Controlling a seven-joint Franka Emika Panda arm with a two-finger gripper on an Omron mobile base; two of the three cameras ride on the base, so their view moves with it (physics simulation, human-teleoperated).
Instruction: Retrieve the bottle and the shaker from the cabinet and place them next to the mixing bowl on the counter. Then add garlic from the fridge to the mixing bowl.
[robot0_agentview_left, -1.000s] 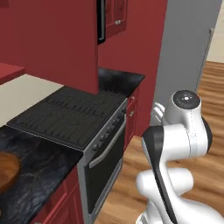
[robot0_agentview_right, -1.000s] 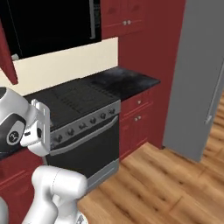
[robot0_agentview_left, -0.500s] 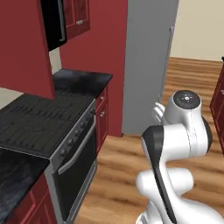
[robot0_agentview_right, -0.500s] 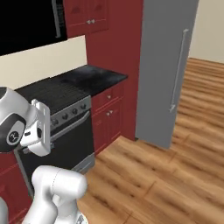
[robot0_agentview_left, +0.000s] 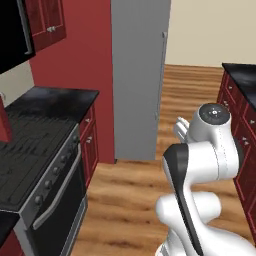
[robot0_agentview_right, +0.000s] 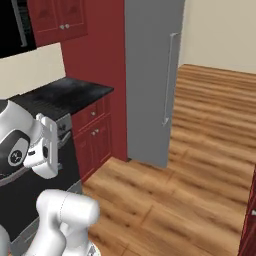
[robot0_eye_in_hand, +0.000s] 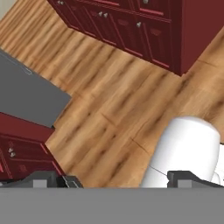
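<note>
Wood floor (robot0_agentview_left: 135, 200) across the lower half of both base views. Tall grey fridge (robot0_agentview_left: 137, 75) at 12 o'clock, door shut, handle (robot0_agentview_right: 169, 80) on its right edge. Red cabinets (robot0_agentview_right: 92, 132) under a black counter (robot0_agentview_right: 65, 95) at 9 o'clock of the fridge. Stove (robot0_agentview_left: 35, 165) at 8 o'clock in the left base view. Fingers (robot0_eye_in_hand: 116, 180) at 6 o'clock in the hand view, spread wide, grasping nothing, aimed down at the floor.
</note>
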